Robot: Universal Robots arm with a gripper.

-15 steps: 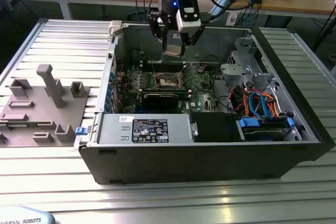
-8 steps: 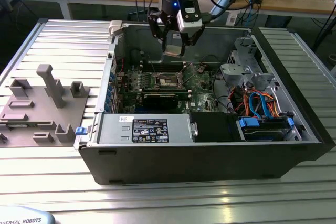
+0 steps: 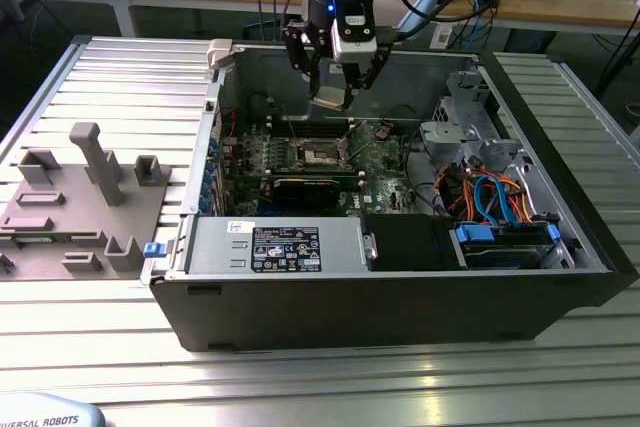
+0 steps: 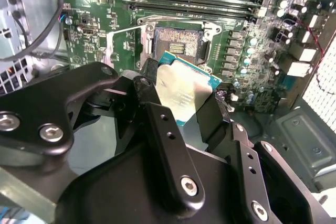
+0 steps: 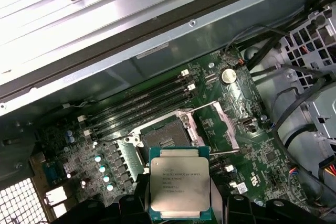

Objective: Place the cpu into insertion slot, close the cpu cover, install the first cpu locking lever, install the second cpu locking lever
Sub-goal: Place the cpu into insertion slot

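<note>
Item: cpu (image 5: 180, 182), a square chip with a dull silver lid on a green-edged board, held in the gripper (image 3: 333, 95). The jaws are closed on two opposite edges of the chip, and the black fingers (image 4: 157, 124) flank it in both wrist views. Location: the chip hangs in the air inside the open computer case (image 3: 400, 297), above the motherboard and roughly over the insertion slot (image 5: 167, 139), apart from it and not seated. Slot: a dark square recess with a silver rim, bare, lying just beside the memory slots (image 5: 142, 106). The cpu cover (image 5: 224, 124) stands swung up at one side of the slot, and a thin wire locking lever (image 5: 203, 107) is raised free next to it. Also inside the case: a long black card (image 3: 305, 187) nearer than the slot, a power supply (image 3: 280, 247) against the near wall, and blue cables (image 3: 490, 197) towards the exterior view's right. A grey fixture tray (image 3: 80, 197) sits outside the case on the exterior view's left. Hazards, as judged: the chip looks tilted in the second wrist view, so a corner could meet the slot first and damage its contacts. A small sideways offset or wrong rotation would leave it sitting on the rim. The fingers could catch the raised cover or lever during a descent. The grip is only on the edges, so the chip could slip.
</note>
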